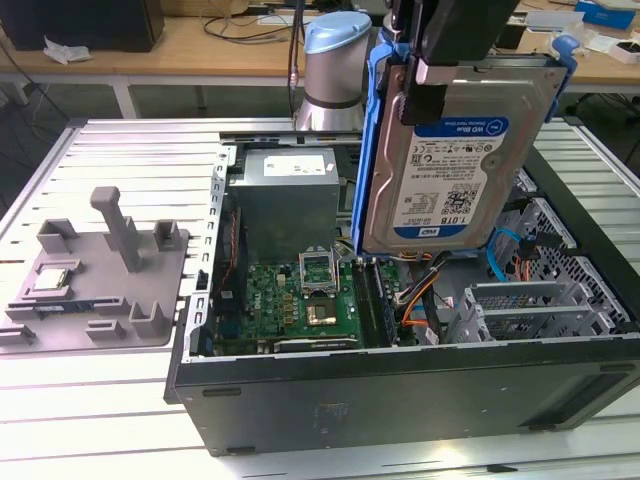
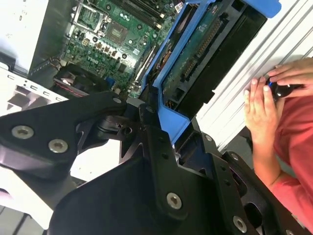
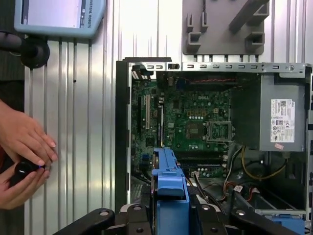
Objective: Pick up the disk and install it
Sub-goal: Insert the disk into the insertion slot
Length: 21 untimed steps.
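Note:
The disk [image 1: 455,160] hangs upright above the open computer case [image 1: 400,390], its silver face and white-and-blue label towards the exterior camera. A blue carrier frame edges it. My gripper [image 1: 427,95] is shut on the disk's upper part, with one black finger across the labelled face. The disk is over the exterior view's right half of the case, above the orange cables and the metal drive cage [image 1: 520,300]. In the second wrist view the disk [image 2: 195,54] shows its green circuit-board side inside the blue frame. The first wrist view shows the disk [image 3: 168,196] edge-on.
The case holds a green motherboard [image 1: 300,300] and a grey power supply [image 1: 285,195]. A grey fixture plate [image 1: 100,280] with a small silver chip [image 1: 50,280] lies at the exterior view's left. A person's hands [image 3: 24,142] hold a small black device beside the case.

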Each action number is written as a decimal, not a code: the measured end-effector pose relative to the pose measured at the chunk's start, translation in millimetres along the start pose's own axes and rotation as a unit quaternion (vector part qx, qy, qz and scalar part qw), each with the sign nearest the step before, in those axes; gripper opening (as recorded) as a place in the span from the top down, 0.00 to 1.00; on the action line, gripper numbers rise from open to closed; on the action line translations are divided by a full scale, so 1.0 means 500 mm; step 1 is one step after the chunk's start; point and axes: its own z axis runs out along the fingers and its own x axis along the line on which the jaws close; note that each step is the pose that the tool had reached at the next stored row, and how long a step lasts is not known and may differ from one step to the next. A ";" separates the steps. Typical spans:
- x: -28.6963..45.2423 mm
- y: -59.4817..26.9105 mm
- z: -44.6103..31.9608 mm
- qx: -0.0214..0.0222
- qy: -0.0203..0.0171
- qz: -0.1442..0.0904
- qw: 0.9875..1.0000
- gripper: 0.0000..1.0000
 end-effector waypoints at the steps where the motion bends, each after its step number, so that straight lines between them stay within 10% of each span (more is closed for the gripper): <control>1: 0.000 0.000 0.000 0.000 0.000 0.001 1.000 0.63; 11: 0.000 -0.004 0.000 0.000 0.000 0.004 1.000 0.63; 21: 0.000 -0.052 0.001 0.000 0.000 0.004 1.000 0.63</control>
